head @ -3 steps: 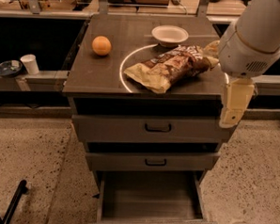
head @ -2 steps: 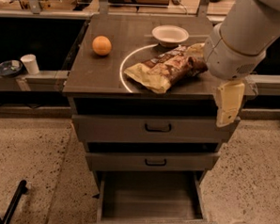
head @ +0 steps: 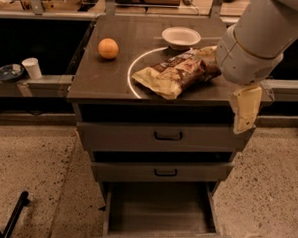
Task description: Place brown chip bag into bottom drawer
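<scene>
Since a second ago the arm has been shifted slightly leftward, and the gripper [head: 245, 109] has been carried with it; bag, orange and bowl have not been moved. The gripper is now hung just off the cabinet's front right corner, well above the level of the cabinet top. Whether it is open or closed cannot be told.

The brown chip bag [head: 174, 72] is laid flat on the dark cabinet top [head: 111, 79], across a pale ring marked on the surface. Its right end is partly covered by the arm's white housing. An orange [head: 108, 48] is set well apart to the left, and a white bowl [head: 181, 37] near the back edge.

Below, two shallow drawers are seen shut (each with a black handle), and the bottom drawer [head: 159, 211] is pulled out, its plain floor exposed. Speckled flooring [head: 31, 170] is spread on both sides of the cabinet. A cup [head: 31, 68] and a dark dish [head: 7, 72] are stood on a low ledge at the left.

The drawer's front edge is cut off by the frame.
</scene>
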Robot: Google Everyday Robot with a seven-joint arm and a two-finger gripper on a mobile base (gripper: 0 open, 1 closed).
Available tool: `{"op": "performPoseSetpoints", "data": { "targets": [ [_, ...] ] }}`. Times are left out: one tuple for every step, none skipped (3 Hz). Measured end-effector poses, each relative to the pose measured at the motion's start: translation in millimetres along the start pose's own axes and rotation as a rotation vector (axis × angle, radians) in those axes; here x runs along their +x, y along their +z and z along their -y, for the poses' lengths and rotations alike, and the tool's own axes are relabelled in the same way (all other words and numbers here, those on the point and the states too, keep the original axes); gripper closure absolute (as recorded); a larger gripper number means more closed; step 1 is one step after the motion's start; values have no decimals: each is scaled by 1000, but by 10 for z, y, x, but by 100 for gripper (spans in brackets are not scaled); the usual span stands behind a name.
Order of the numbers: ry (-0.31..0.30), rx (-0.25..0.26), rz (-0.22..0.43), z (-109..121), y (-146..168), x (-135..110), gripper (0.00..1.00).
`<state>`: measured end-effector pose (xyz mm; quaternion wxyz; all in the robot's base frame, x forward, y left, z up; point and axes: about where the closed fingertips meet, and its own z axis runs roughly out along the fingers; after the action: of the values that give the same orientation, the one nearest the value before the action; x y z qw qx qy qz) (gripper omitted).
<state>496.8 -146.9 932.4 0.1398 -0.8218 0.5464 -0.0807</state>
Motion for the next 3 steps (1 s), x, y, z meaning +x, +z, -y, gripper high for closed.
{"op": "performPoseSetpoints", "data": {
  "targets": [
    [-70,10,27,170,37,-5,0],
    [-196,23,58,476,94,9,0],
    [-290,37,86,763,222,2,0]
  ]
}}
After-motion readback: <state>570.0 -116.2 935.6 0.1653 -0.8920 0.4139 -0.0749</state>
